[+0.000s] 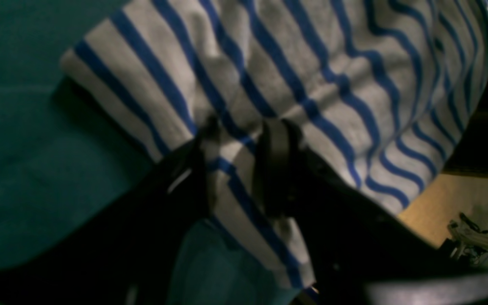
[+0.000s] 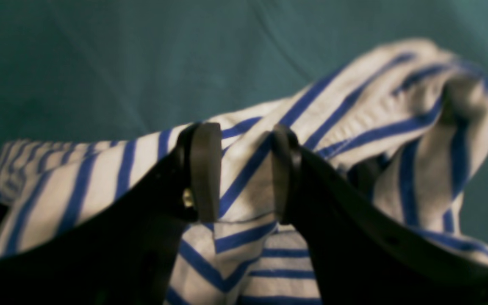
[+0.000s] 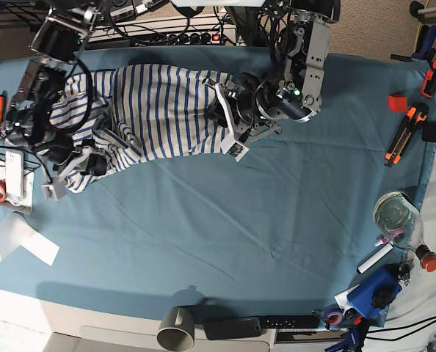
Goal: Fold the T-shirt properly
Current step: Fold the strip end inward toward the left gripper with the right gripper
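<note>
While left hand grips shirt (image 3: 155, 110) at table (image 3: 225, 220) far edge, right hand (image 2: 244, 173) is about to close on cloth; then you lift evenly, keep hem taut, avoid bunching.

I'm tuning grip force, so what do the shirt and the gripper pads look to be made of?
T-shirt: soft knit cloth, probably cotton jersey, matte; it bunches and wrinkles between the pads. Pads: dark, smooth, faintly shiny, likely rubber or plastic; the blur leaves it open.

Base view looks straight down on the whole table (image 3: 225, 220). Each wrist view looks close along its own fingers. All three share the T-shirt (image 3: 155, 110).
</note>
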Robot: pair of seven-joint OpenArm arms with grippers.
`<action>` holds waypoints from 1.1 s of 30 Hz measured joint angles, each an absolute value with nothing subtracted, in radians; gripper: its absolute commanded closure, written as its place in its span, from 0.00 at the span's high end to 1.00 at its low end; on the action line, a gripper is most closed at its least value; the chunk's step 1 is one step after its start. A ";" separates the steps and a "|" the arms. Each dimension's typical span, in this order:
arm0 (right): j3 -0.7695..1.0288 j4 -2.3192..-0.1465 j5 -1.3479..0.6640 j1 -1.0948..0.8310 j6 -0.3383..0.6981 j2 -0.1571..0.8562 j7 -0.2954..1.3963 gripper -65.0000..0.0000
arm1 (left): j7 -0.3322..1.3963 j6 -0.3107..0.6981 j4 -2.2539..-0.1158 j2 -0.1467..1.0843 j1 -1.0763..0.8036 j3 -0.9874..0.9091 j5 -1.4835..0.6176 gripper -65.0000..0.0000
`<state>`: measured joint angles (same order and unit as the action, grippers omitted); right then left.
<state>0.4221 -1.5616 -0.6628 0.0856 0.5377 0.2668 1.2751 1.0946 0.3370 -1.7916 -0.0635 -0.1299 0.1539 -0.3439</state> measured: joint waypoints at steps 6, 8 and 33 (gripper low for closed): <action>0.422 -1.562 -0.554 0.086 0.433 0.266 1.269 0.05 | 1.095 0.337 -1.792 -0.064 -0.130 0.154 -0.344 0.25; 0.422 -1.562 -0.539 0.086 0.403 0.279 1.271 0.00 | 1.094 0.337 -1.792 -0.064 -0.130 0.154 -0.344 0.25; 0.577 -1.562 -0.341 0.149 0.288 0.501 1.241 0.00 | 1.090 0.337 -1.792 -0.064 -0.130 0.154 -0.344 0.25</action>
